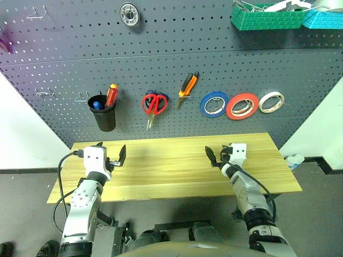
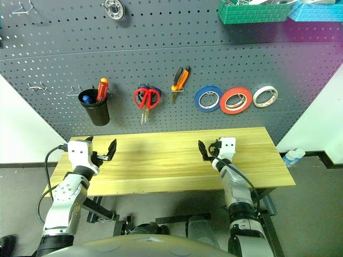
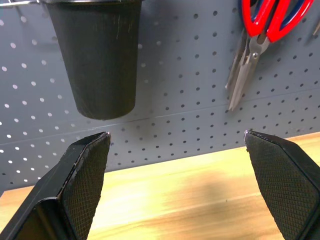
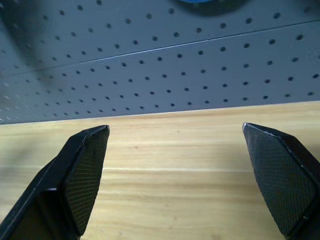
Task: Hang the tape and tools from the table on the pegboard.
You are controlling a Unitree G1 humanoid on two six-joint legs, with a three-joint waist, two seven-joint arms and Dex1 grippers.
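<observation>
Red-orange tape (image 1: 241,105), red-handled scissors (image 1: 153,104) and pliers (image 1: 187,85) are hanging on the pegboard (image 1: 171,64); left gripper (image 1: 111,156) and right gripper (image 1: 217,155) are hovering wide-fingered, holding nothing, above the table (image 1: 171,171).

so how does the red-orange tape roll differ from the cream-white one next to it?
The red-orange tape roll looks larger across than the cream-white tape roll. Red-orange hangs between the blue roll and the cream-white, which ends the row. Both are flat rings hung on the pegboard, above the table.
</observation>
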